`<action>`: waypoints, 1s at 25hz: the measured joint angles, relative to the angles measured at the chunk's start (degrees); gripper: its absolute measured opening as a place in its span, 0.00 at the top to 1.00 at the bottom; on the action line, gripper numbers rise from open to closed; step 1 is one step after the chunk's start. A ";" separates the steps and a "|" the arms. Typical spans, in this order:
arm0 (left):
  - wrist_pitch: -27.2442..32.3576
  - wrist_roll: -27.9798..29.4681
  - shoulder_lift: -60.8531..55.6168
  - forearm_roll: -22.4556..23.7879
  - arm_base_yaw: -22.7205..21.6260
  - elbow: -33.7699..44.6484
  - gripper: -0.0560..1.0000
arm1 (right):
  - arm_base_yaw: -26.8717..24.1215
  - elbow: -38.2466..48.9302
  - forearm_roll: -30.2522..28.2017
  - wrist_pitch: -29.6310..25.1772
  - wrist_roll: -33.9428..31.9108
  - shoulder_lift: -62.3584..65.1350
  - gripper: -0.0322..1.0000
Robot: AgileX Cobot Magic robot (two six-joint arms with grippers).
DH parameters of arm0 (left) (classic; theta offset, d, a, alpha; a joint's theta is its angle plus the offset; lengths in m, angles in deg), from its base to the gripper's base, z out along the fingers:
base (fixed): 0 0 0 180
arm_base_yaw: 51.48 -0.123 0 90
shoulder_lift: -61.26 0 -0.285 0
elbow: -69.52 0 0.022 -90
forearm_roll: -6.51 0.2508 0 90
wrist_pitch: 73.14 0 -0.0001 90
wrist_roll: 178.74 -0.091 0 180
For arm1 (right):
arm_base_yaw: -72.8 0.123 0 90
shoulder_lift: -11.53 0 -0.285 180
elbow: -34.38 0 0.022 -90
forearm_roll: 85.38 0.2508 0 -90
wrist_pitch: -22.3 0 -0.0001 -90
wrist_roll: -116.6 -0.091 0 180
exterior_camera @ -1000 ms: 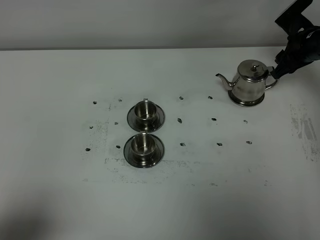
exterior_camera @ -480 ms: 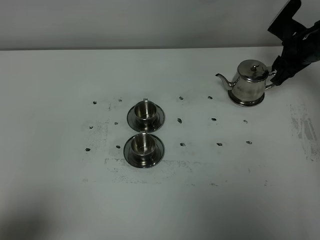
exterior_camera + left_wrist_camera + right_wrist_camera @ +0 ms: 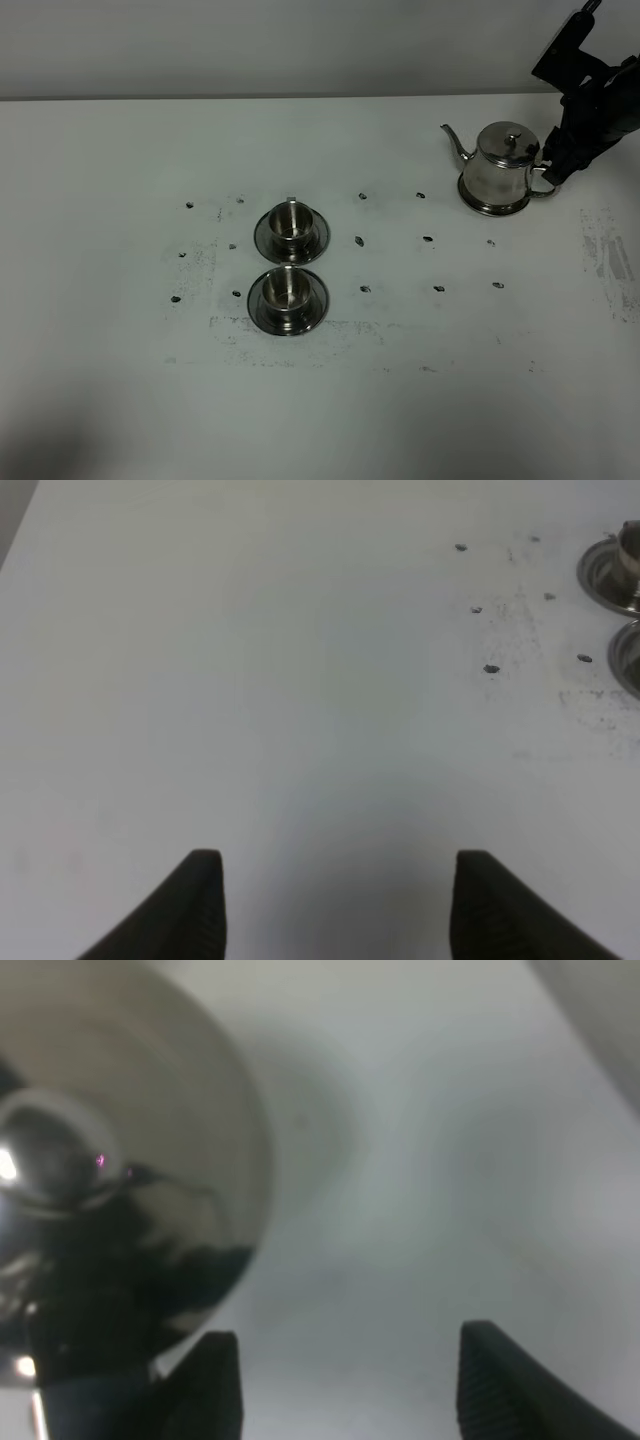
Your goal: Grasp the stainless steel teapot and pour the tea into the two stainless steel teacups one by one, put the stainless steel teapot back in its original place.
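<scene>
Shifted since, teapot (image 3: 497, 172) sits on speckled white table (image 3: 100, 200) — left gripper (image 3: 335, 905), right gripper (image 3: 340, 1385) spread.

The whole white table (image 3: 120, 400) is seen from up high and a fair way back, angled down, with the back wall (image 3: 300, 45) along the frame's top. The left wrist view is aimed low across bare tabletop. The saucers (image 3: 605, 580) of the two teacups (image 3: 291, 222) are half cropped there and shared with the overhead. The right wrist view is jammed right against the teapot (image 3: 120, 1160), blurred. That pot is also caught upper right from overhead.
</scene>
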 joint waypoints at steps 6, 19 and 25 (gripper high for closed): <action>0.00 0.00 0.00 0.00 0.00 0.00 0.49 | 0.00 -0.91 2.30 -8.98 -0.10 0.00 0.49; 0.00 0.00 0.00 0.00 0.00 0.00 0.49 | 0.26 -3.41 -5.99 -16.11 -26.34 3.47 0.49; 0.00 0.00 0.00 0.00 0.00 0.00 0.49 | 4.00 -3.69 -6.01 -20.44 -41.55 7.50 0.49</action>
